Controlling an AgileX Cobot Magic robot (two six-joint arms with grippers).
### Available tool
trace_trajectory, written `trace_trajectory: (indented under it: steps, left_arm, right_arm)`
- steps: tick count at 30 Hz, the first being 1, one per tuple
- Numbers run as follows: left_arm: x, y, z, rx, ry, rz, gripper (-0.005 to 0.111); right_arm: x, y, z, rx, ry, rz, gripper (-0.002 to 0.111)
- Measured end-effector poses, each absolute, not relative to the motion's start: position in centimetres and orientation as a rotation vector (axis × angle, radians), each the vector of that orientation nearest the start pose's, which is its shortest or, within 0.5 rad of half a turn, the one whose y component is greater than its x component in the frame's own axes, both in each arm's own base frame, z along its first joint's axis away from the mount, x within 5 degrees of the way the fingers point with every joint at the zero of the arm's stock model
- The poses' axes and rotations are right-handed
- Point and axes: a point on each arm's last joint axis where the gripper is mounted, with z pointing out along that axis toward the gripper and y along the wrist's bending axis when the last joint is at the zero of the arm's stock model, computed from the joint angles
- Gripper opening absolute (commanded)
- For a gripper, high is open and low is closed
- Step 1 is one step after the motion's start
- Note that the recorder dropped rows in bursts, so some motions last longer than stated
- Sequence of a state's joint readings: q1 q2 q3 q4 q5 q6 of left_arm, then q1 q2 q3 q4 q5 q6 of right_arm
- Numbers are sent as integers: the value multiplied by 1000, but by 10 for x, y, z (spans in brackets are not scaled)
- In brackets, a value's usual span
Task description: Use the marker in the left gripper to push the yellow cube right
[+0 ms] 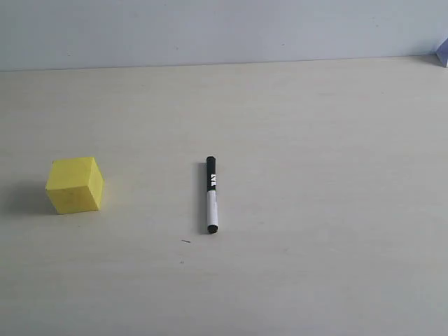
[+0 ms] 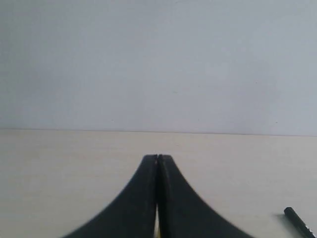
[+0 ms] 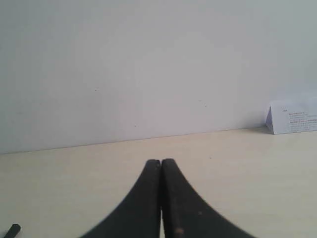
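The yellow cube (image 1: 75, 184) rests on the pale table at the left of the exterior view. The marker (image 1: 211, 194) lies flat near the middle, black cap half pointing away, white barrel half nearer, well right of the cube. No arm shows in the exterior view. In the left wrist view my left gripper (image 2: 157, 157) is shut with nothing between its fingers; the marker's black tip (image 2: 297, 220) shows at the frame's edge. My right gripper (image 3: 161, 161) is likewise shut and holds nothing; a black marker end (image 3: 12, 231) peeks in at the corner.
A light wall stands behind the table (image 1: 315, 140). A folded white printed card (image 3: 292, 118) stands at the table's back right, also glimpsed as a card corner (image 1: 442, 50) in the exterior view.
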State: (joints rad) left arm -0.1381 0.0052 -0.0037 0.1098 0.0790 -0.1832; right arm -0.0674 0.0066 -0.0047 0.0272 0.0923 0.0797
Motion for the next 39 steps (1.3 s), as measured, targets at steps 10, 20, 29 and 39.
trace_trajectory:
  steps: [10, 20, 29, 39]
  left_arm:
    - [56, -7, 207, 44, 1565, -160, 2]
    - [56, -7, 207, 32, 1564, -172, 2]
    - [56, -7, 207, -48, 1567, -252, 2]
    - [56, -7, 207, -60, 1567, -264, 2]
  right_arm:
    - [57, -4, 206, 137, 1572, 34, 0]
    - [57, -4, 206, 137, 1572, 34, 0]
    - [57, -4, 206, 137, 1572, 34, 0]
    - [57, -4, 206, 137, 1572, 34, 0]
